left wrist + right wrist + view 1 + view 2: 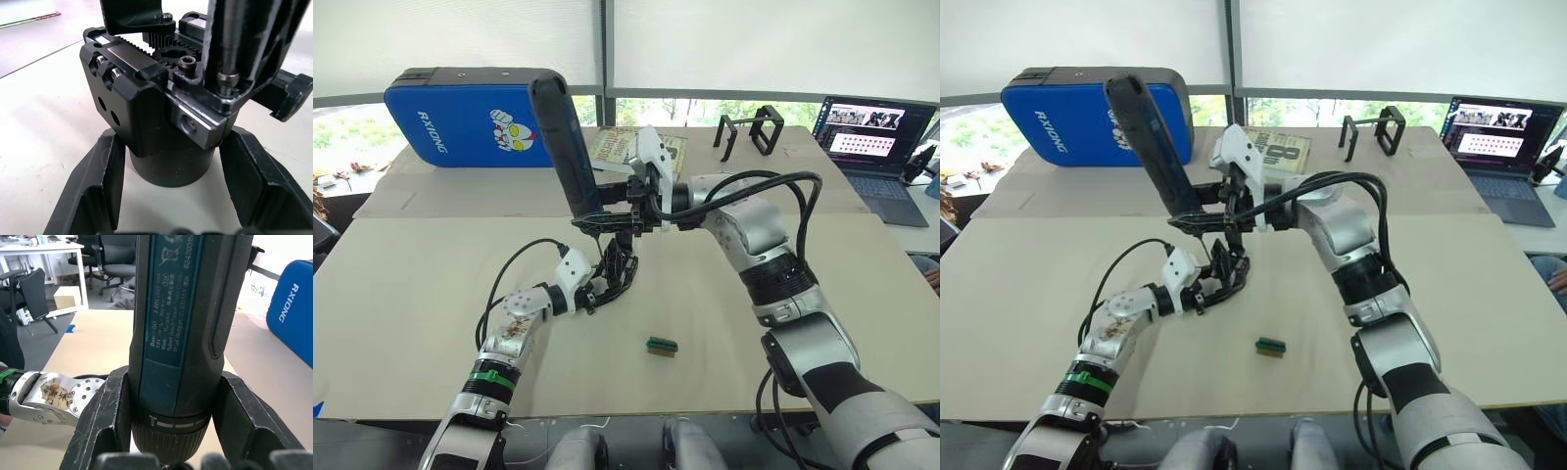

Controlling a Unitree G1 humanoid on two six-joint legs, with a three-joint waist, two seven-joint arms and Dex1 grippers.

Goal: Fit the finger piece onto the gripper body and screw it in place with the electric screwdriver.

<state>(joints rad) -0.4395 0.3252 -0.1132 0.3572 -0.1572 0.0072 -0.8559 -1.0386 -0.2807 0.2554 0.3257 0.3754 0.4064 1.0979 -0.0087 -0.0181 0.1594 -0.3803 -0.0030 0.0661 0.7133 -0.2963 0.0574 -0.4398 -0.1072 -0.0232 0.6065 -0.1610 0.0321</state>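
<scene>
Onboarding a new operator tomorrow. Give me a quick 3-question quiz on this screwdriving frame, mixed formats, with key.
1. True or false: the right gripper is shut on the dark grey pen-shaped electric screwdriver.
2. What does the left gripper hold by its round base?
A. the small green block on the beige table
B. the black geared gripper body
C. the blue hard case
3. Fill in: the black wire-frame stand stands at the table's far edge, next to the open ____.

Key: 1 true; 2 B; 3 laptop.
</scene>
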